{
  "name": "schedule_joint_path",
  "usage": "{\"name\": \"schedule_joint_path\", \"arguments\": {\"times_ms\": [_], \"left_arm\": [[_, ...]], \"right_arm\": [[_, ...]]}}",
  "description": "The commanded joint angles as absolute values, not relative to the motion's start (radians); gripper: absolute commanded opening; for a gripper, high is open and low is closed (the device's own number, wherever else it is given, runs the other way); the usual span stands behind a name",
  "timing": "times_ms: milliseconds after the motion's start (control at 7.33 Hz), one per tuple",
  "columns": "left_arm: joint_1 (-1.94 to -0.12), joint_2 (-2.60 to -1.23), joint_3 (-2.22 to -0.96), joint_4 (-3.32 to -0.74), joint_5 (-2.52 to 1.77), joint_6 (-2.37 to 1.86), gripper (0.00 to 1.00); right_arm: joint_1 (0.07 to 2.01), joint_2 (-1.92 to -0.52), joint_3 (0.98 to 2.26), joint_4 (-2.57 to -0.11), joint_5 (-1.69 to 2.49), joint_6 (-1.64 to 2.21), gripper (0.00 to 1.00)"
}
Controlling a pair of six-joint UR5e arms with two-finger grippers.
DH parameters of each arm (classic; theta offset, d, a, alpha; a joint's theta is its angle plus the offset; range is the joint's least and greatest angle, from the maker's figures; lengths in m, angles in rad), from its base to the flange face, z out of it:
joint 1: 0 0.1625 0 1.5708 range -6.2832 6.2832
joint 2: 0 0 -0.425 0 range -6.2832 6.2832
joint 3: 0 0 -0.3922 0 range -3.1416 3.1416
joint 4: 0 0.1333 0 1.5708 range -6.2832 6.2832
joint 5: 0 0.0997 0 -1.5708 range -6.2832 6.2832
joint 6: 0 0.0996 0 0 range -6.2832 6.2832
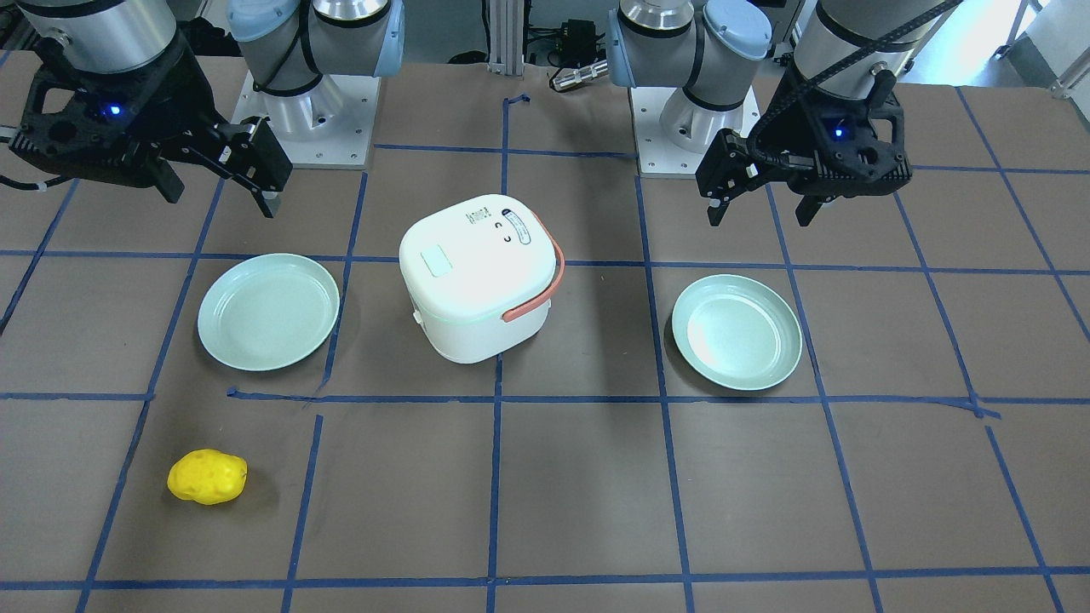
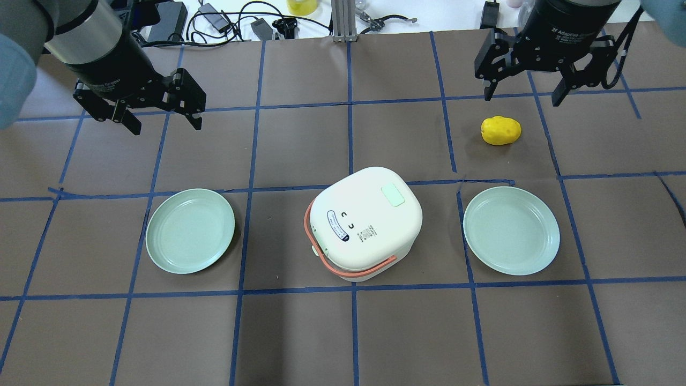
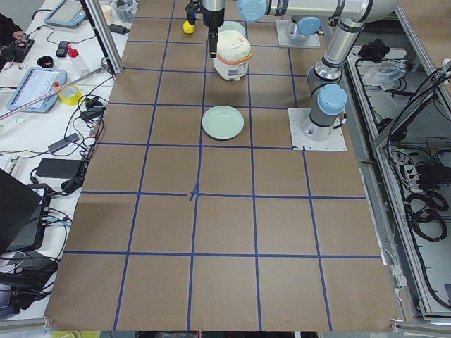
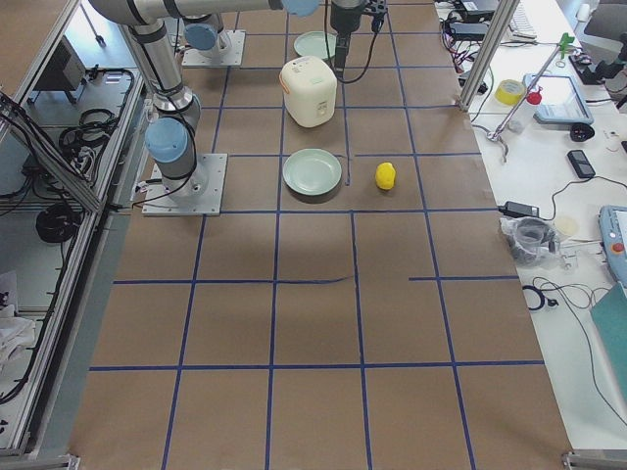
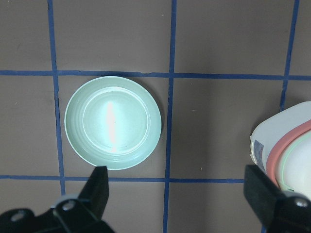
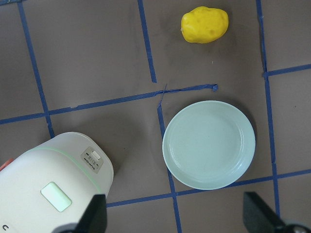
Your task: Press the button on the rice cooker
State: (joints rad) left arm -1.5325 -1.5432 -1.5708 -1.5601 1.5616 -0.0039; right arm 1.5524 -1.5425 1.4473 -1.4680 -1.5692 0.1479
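The left gripper and right gripper both hang open and empty, so the nearer right one should push straight down on the middle of the button.

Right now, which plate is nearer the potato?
The plate on the robot's right; the potato lies just beyond it, while the left plate sits past the cooker.

Mint button flush in lid
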Motion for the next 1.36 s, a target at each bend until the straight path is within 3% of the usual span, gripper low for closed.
{"name": "schedule_joint_path", "arguments": {"times_ms": [0, 1227], "left_arm": [[-1.532, -1.543, -1.571, -1.56, 1.562, -0.003, 1.0], [-1.532, -1.543, -1.571, -1.56, 1.562, -0.003, 1.0]], "right_arm": [[1.551, -1.542, 1.45, -1.468, -1.571, 0.146, 1.0], [1.551, -1.537, 1.445, -1.482, -1.568, 0.156, 1.0]]}}
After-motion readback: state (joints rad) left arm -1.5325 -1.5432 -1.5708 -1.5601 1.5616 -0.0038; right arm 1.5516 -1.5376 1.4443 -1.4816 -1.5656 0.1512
